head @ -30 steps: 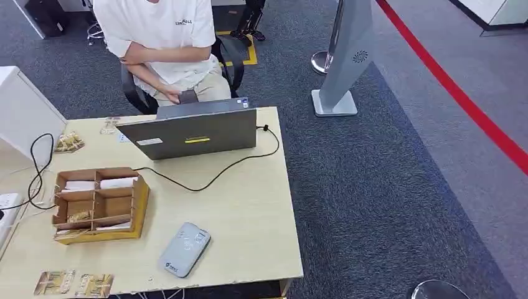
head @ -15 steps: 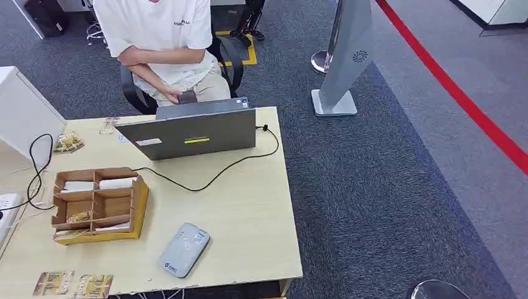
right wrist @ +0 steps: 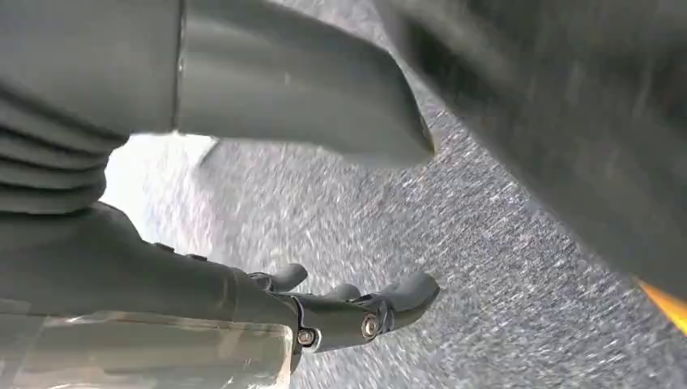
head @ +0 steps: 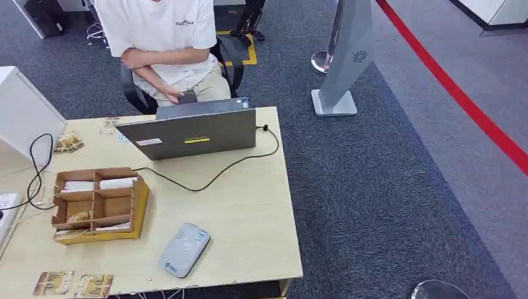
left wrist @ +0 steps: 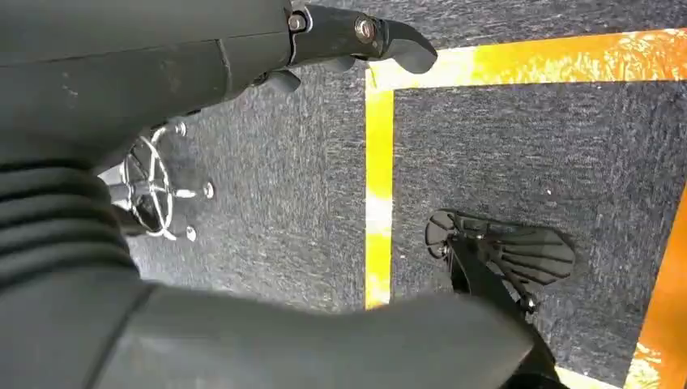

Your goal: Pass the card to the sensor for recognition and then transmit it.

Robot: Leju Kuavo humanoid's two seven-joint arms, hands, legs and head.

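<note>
A grey card sensor (head: 184, 249) lies flat near the table's front edge. To its left stands a cardboard box (head: 141, 205) with compartments, and white cards (head: 117, 183) rest in its far cells. More cards (head: 55, 282) lie at the front left corner. My left hand (left wrist: 202, 57) hangs over the carpet, its fingers (left wrist: 381, 36) and thumb apart, holding nothing. In the blurred right wrist view my right hand (right wrist: 202, 284) also hangs over the floor. Its fingers (right wrist: 381, 312) are spread and nothing is in them.
A grey laptop (head: 193, 132) stands open at the back of the wooden table (head: 243, 205), its black cable looping across the top. A person (head: 162, 43) sits behind it. A white cabinet (head: 22, 112) is at the left. A grey stand (head: 345, 56) and a red barrier belt (head: 461, 96) are at the right.
The person behind the laptop has shifted slightly. Nothing on the table has moved.
</note>
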